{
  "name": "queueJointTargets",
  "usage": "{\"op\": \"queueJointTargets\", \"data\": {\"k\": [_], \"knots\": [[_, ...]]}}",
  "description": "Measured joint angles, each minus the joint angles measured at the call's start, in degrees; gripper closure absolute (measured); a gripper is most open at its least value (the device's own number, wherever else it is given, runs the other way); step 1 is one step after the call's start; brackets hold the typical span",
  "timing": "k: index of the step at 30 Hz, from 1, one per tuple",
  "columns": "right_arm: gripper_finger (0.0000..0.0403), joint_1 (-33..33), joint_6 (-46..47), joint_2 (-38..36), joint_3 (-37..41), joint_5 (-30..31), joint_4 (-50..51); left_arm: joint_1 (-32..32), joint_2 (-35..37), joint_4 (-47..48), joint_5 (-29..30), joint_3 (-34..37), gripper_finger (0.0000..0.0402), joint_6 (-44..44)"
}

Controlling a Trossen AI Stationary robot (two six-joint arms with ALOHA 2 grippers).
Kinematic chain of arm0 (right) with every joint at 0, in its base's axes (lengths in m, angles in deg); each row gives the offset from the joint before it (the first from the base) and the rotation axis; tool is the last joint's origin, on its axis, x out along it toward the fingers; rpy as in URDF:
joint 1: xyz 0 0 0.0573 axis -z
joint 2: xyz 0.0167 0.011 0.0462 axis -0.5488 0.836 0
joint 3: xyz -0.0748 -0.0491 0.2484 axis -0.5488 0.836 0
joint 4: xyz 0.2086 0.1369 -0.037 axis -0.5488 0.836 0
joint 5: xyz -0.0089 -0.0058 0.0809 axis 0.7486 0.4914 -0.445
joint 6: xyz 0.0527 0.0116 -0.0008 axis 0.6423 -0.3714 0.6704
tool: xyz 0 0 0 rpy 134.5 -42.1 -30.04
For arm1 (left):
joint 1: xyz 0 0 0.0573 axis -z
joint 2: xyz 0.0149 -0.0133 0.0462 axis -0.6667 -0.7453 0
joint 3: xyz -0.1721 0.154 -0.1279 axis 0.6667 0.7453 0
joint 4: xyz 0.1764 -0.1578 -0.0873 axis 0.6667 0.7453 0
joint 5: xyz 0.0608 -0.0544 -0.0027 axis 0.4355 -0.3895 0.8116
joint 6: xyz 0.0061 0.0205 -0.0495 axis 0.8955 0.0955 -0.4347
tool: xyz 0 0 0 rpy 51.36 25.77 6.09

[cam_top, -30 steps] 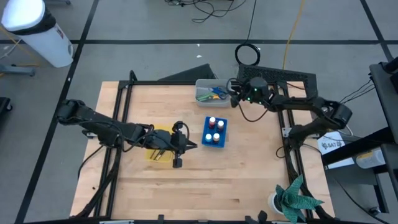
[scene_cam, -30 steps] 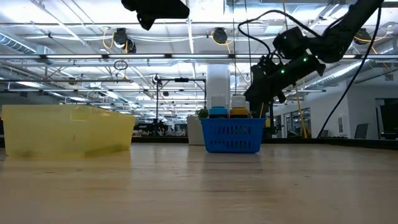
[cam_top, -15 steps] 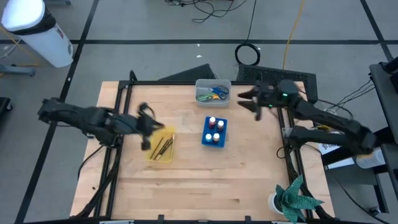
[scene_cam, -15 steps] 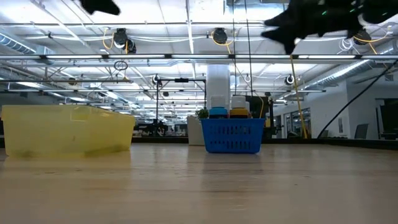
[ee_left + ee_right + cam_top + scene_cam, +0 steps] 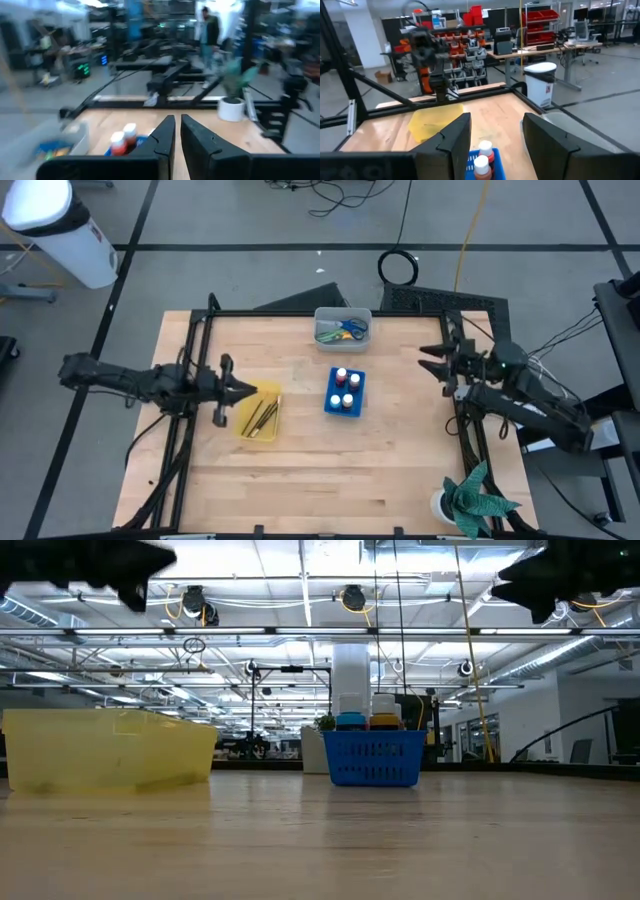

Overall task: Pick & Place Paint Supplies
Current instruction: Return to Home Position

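Hanging above the table (image 5: 330, 480), both arms sit at its side edges, which suits a sort that looks finished. The left end effector (image 5: 247, 389), clenched almost to touching on nothing, hovers just beside the yellow tray (image 5: 243, 428) near the left edge, where the brushes (image 5: 262, 416) lie. The right end effector (image 5: 432, 360), released and empty, is at the right edge. The scissors (image 5: 343, 331) rest in the grey bin (image 5: 322, 314) at the far edge, and the paint bottles (image 5: 343, 384) stand in the blue tray (image 5: 333, 408) mid-table, each kind apart.
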Motion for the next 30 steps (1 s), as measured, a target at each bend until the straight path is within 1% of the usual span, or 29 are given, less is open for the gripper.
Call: {"op": "queueJointTargets", "data": {"k": [2,4,7,9,12,17,20,22,26,28,29,30], "knots": [[0.0237,-0.07,1.09,-2.90,1.94,-0.04,0.26,-2.55,2.36,-2.40,0.18,4.47,0.0360,-3.30],[0.0236,-0.07,1.81,-5.41,3.24,-0.04,0.58,-5.31,5.61,-2.48,-1.01,7.03,0.0360,-5.75],[0.0238,-0.07,1.61,-9.08,3.66,-0.07,3.66,-9.06,11.80,-1.03,-6.06,8.28,0.0360,-6.32],[0.0238,-0.04,1.41,-10.53,3.69,-0.20,6.27,-11.16,15.79,1.66,-8.62,8.28,0.0360,-5.87],[0.0236,-0.03,1.84,-10.43,3.73,-1.55,8.71,-13.79,21.17,7.80,-9.24,8.35,0.0360,-5.83],[0.0234,-0.03,1.87,-10.46,5.83,-0.85,6.84,-16.03,26.83,16.05,-9.70,8.35,0.0360,-7.69],[0.0237,-0.03,3.34,-10.24,10.27,-0.11,0.06,-15.91,26.88,16.47,-9.82,8.97,0.0360,-7.93],[0.0238,-0.03,5.14,-10.19,14.49,-0.26,-5.50,-15.86,26.84,14.92,-9.87,10.22,0.0360,-8.19],[0.0236,-0.03,5.60,-10.06,21.51,0.05,-16.90,-15.86,26.85,12.41,-9.68,14.44,0.0360,-10.46],[0.0236,-0.03,5.36,-9.91,23.55,0.13,-19.47,-15.86,26.85,9.95,-9.38,16.30,0.0360,-11.37],[0.0236,-0.03,4.98,-9.89,24.19,0.07,-20.89,-15.86,26.85,10.82,-9.20,16.28,0.0360,-11.44],[0.0236,-0.03,4.14,-10.14,24.60,0.01,-20.17,-15.86,26.83,11.48,-9.15,16.26,0.0360,-11.34]]}}
